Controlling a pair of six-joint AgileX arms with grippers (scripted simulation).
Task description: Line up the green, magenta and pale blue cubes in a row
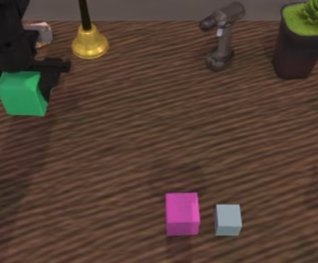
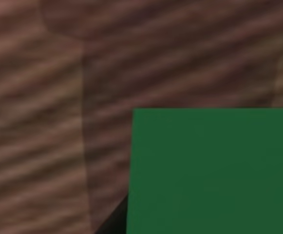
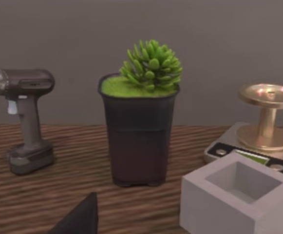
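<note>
Our left hand (image 1: pixel 22 74) sits in the upper left of the top view, pinching the green cube (image 1: pixel 22 93), whose top edge is tucked under the dark fingers. The cube looks tilted, and we cannot tell whether it is touching the surface (image 1: pixel 148 137) or held just above it. In the left wrist view the green cube (image 2: pixel 214 170) fills the lower right of the frame, with the brown striped surface behind it.

The magenta cube (image 1: pixel 182 213) and the pale blue cube (image 1: pixel 227 219) sit side by side in the lower middle of the top view, the magenta one on the left, a narrow gap between them. Both are well apart from the green cube.

Our right hand does not show in the top view. In the right wrist view only a dark fingertip (image 3: pixel 80 217) shows at the bottom edge, so we cannot tell whether that hand is spread or pressed together.

Along the upper edge of the top view stand a brass bell (image 1: pixel 89 41), a grey drill (image 1: pixel 221 35) and a potted plant (image 1: pixel 306 35). The right wrist view also shows a grey hollow block (image 3: pixel 238 195) and a scale (image 3: pixel 251 151) carrying a brass spool (image 3: pixel 268 117).
</note>
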